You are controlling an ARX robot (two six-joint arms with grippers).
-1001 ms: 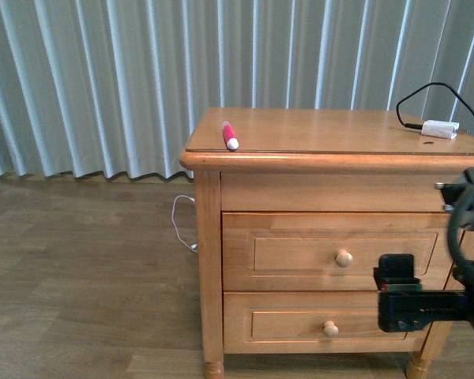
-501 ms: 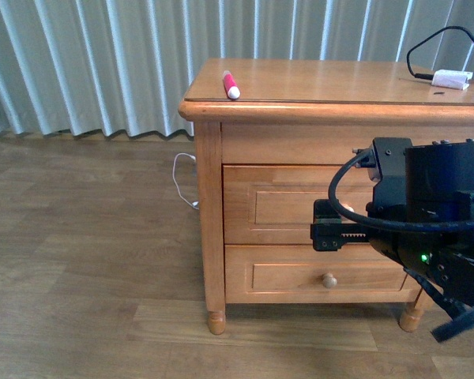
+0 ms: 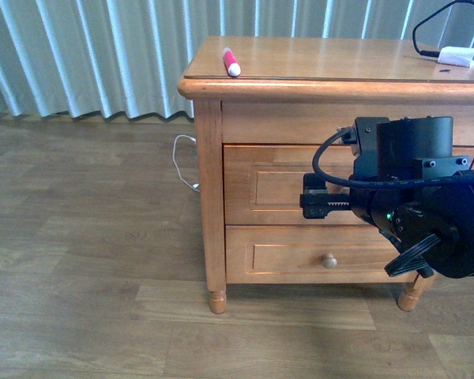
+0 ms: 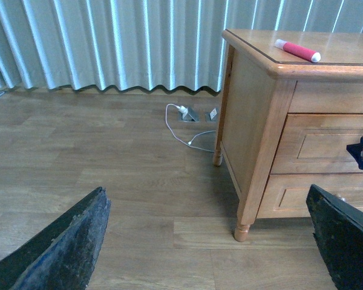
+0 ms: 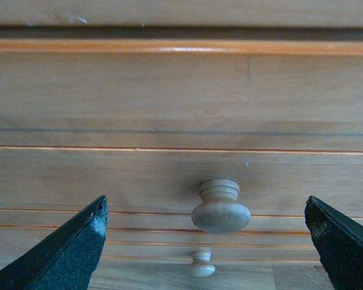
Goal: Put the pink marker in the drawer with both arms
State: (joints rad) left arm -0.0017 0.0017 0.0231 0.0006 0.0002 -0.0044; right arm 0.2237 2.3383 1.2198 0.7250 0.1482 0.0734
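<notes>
- Front view: the pink marker [image 3: 231,61], short and bright pink with a white rounded end, lies on the nightstand [image 3: 316,59] top near its left edge. A white plug [image 3: 458,56] sits far right. The right arm [image 3: 415,197] hides much of the drawer [image 3: 272,193].
- Left wrist view: the left gripper [image 4: 207,192] gapes wide and empty above the floor [image 4: 109,157].
- Right wrist view: the right gripper [image 5: 206,202] is spread wide and holds nothing. The knob [image 5: 220,207] sits between its fingers, apart from both.

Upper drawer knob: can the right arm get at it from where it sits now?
Probably yes. In the right wrist view the knob sits straight ahead between the open jaws of the right gripper, with only bare drawer front around it and nothing in between.
</notes>
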